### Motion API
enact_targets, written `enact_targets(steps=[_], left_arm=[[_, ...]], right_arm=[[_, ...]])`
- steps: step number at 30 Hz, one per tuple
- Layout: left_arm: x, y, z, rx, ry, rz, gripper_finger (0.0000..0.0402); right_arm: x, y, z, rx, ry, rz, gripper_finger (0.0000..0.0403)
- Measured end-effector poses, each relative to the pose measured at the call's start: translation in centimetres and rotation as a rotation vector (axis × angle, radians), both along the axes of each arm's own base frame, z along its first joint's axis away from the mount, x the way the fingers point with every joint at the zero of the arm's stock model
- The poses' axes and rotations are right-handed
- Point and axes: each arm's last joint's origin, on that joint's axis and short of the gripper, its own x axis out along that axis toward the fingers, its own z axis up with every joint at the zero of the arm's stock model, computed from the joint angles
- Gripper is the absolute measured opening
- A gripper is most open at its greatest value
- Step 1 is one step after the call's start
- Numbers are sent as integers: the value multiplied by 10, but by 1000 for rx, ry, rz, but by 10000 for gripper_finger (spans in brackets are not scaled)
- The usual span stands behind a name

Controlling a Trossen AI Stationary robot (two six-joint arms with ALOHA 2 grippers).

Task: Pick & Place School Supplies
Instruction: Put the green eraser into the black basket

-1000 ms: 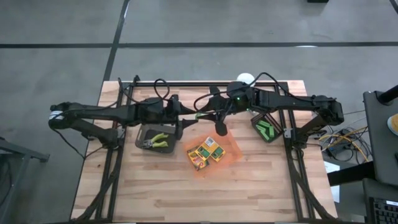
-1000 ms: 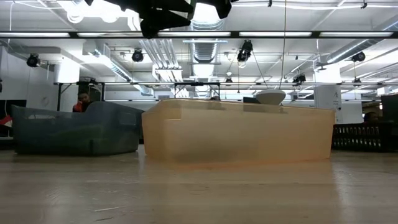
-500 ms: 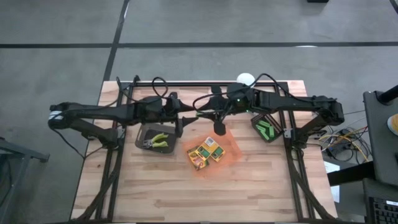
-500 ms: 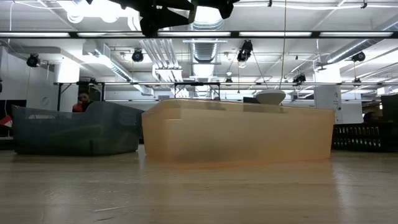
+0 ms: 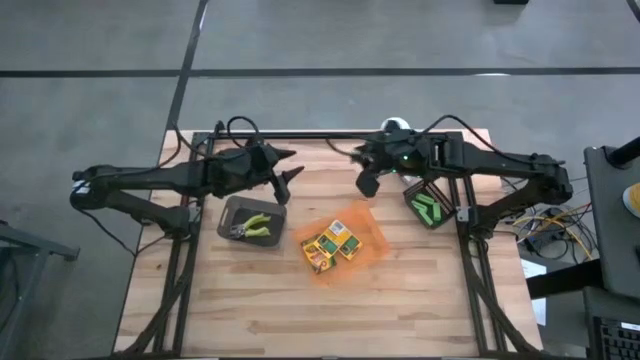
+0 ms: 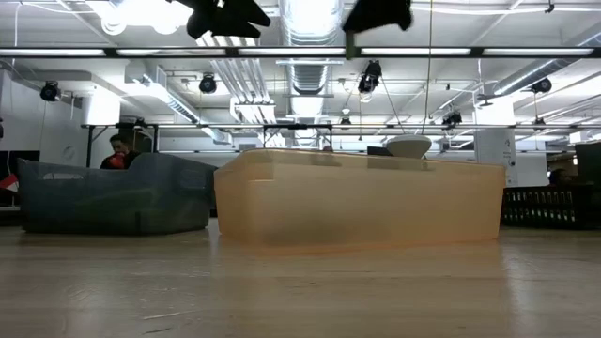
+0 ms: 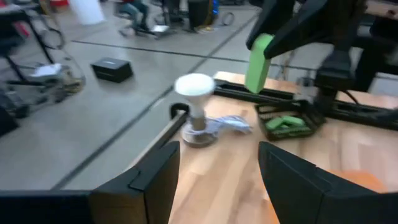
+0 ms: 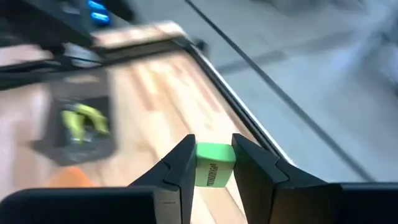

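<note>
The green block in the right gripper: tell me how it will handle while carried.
The green block looks small and solid, so probably light and stiff. Its flat sides sit squarely between the right gripper fingers, so it seems unlikely to roll, though its smooth faces might slip.

White lamp (image 7: 194, 99), orange tray (image 5: 372, 243), perhaps translucent

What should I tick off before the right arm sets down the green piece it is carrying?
1. Grip: right claw is shut on the green piece, held square between both fingers. Ok.
2. Destination: the dark bin of green pieces sits beside the right arm, with nothing over it. Ok.
3. Left arm: left claw is open, holds nothing, and hangs over the table's far part, apart from the right claw. Ok.
4. Lamp and its cable lie near the bin. Clearance: cannot tell.
5. Height above the table: both claws ride high in the low view. Ok.
</note>
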Motion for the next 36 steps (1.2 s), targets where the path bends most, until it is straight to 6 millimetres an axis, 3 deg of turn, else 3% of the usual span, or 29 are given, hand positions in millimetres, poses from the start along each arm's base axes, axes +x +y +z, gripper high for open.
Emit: enact_targets(steps=[15,26,36], left_arm=[[-4,12,1,28,2,129,222],[-5,14,-1,25,22,138,222],[-6,14,-6,9,71,126,222]], right_arm=[[-82,-15,-30,385,334,-794,91],[-89,-23,-45,549,373,-951,91],[-106,-35,-94,725,491,-1159,93]])
